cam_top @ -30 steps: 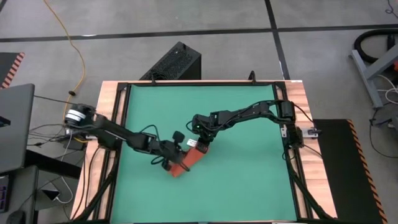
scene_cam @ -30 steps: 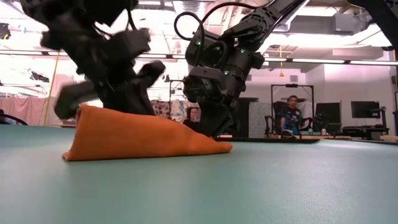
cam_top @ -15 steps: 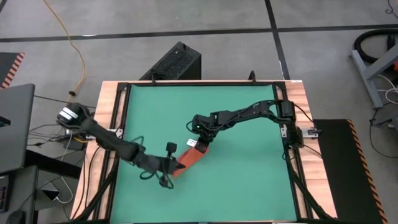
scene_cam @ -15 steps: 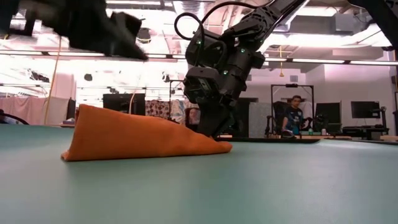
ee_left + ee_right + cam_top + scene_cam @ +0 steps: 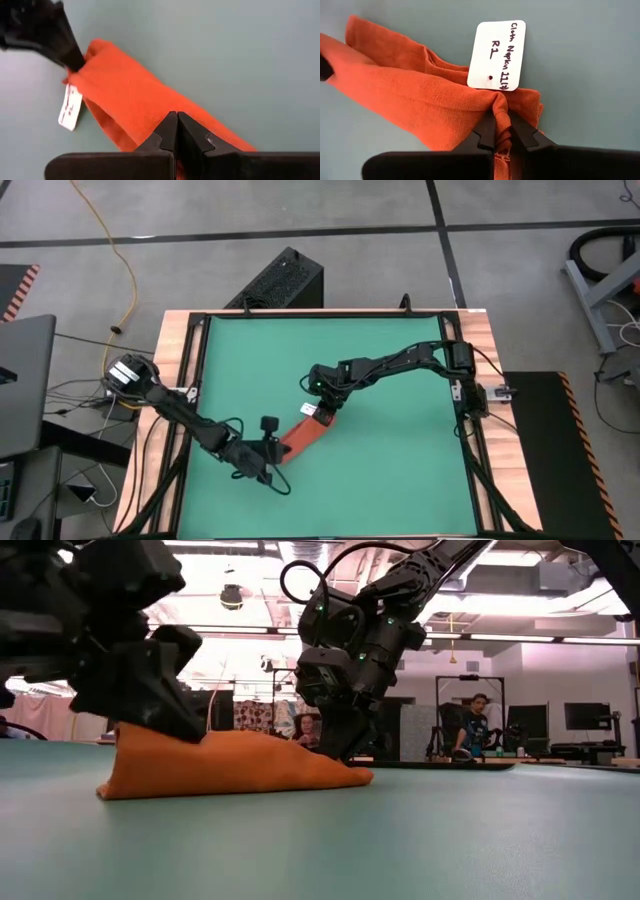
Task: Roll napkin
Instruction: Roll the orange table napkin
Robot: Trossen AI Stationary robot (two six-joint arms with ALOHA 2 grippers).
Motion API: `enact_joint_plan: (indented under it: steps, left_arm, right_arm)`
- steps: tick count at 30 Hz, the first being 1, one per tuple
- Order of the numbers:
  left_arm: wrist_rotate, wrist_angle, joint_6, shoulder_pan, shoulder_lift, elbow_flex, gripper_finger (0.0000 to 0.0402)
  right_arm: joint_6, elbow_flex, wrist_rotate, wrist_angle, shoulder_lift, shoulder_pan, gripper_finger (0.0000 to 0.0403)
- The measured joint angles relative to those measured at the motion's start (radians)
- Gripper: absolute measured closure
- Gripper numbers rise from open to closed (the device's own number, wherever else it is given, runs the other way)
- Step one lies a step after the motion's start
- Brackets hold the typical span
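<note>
Lying between grippers, napkin point(image 5: 302, 434), right gripper point(image 5: 500, 134) pinching tag end

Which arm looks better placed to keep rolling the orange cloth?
Probably the left. Its gripper sits with fingers together on the napkin's free end, ready to push. The right gripper is pinching the end by the white tag, anchoring it.

**Both arms low over the mat, jaws closed**

The left arm reaches in from the left edge, its left gripper point(image 5: 272, 463) low, its two fingers pressed together. The right arm stretches from the right side toward the middle, elbow bent; the right gripper point(image 5: 322, 416) points down, jaws pinched tight on cloth.
</note>
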Motion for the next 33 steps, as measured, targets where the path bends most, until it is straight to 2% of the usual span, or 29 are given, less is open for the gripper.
enact_joint_plan:
  steps: [11,16,23,33]
  left_arm:
    - [0.004,-0.134,-0.115,-0.004,0.0,0.0,0.0401]
    - [0.006,-0.129,-0.129,-0.014,0.0,-0.002,0.0401]
    - [0.03,-0.075,-0.185,-0.02,0.0,-0.057,0.0402]
    - [0.029,-0.08,-0.181,-0.036,0.0,-0.06,0.0401]
  right_arm:
    - [0.013,0.0,0.024,-0.001,0.0,0.013,0.0368]
    - [0.022,0.0,0.102,0.002,0.0,0.018,0.0362]
    - [0.043,0.0,0.124,0.002,0.0,0.022,0.0317]
    - [0.049,-0.004,0.131,-0.007,-0.047,0.021,0.0263]
